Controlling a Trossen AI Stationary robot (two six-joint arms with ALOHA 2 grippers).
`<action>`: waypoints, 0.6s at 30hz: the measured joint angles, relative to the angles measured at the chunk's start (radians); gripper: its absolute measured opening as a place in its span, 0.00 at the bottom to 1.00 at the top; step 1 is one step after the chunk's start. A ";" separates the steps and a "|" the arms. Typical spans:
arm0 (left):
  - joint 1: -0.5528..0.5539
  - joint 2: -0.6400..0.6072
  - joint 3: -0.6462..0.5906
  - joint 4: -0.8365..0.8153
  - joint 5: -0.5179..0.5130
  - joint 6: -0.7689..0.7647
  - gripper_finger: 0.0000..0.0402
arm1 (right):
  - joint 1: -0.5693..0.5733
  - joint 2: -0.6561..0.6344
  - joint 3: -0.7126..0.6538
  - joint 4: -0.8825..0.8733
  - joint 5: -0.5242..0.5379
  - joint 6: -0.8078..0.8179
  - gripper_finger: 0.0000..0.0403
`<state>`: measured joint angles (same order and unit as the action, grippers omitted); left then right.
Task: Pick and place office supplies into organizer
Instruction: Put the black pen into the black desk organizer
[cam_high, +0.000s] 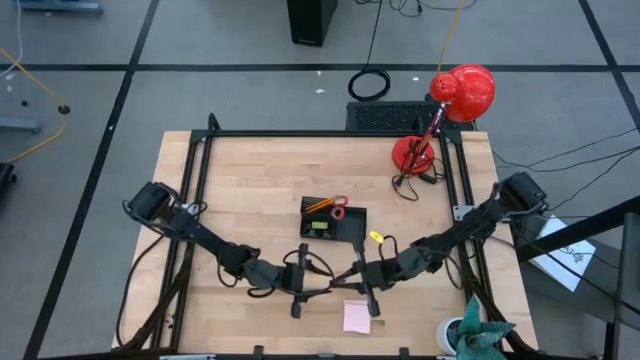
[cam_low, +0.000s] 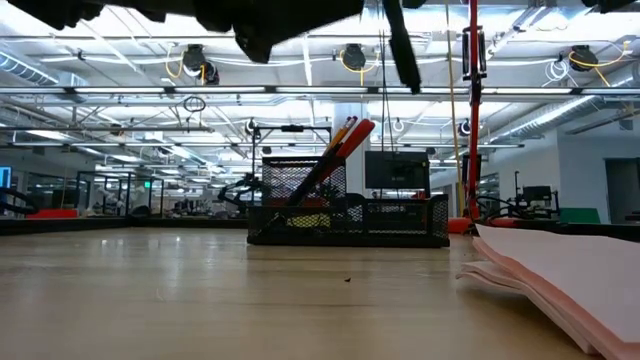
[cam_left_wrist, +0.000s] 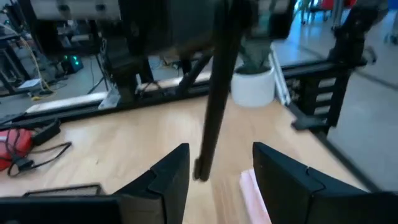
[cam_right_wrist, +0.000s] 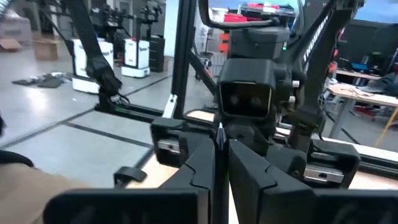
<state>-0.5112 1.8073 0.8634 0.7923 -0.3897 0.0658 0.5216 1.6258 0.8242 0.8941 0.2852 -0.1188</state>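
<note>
The black organizer (cam_high: 333, 222) stands mid-table (cam_low: 345, 215), with orange pencils (cam_low: 335, 145) and red-handled scissors (cam_high: 337, 207) in it. A dark pen (cam_left_wrist: 211, 112) hangs slanting above the table in front of it (cam_low: 400, 45). My right gripper (cam_right_wrist: 221, 155) is shut on the pen's upper part. My left gripper (cam_left_wrist: 221, 177) faces it, open, its fingers on either side of the pen's lower end (cam_left_wrist: 200, 173). A pink sticky-note pad (cam_high: 357, 316) lies flat near the front edge. A tiny yellow item (cam_high: 376, 237) lies right of the organizer. My right gripper pinches the pen between its two fingers, where only a thin dark sliver (cam_right_wrist: 219, 132) shows at the tips. The fingers come in about level from the table's right and lie across the pen. The pen hangs below them, tilted and clear of the table. My left gripper: the pen's lower end hangs close to one finger (cam_left_wrist: 177, 171); whether they touch I cannot tell.
A red desk lamp (cam_high: 455, 100) stands at the far right corner, its cord (cam_high: 410, 185) on the table. A white cup (cam_high: 455, 330) sits at the near right edge. The black table frame (cam_high: 320, 134) runs around the wooden top.
</note>
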 joint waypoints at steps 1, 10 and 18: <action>0.002 0.000 0.001 -0.009 0.000 0.005 0.45 | -0.002 0.011 0.000 0.021 0.000 -0.006 0.06; 0.040 0.000 0.011 0.018 0.050 -0.029 0.45 | -0.006 0.041 0.003 0.110 0.000 -0.062 0.06; 0.059 0.007 0.010 0.007 0.077 -0.067 0.45 | -0.012 0.041 0.003 0.126 -0.002 -0.078 0.06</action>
<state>-0.4520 1.8146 0.8734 0.7994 -0.3130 -0.0008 0.5098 1.6672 0.8276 1.0206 0.2829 -0.1963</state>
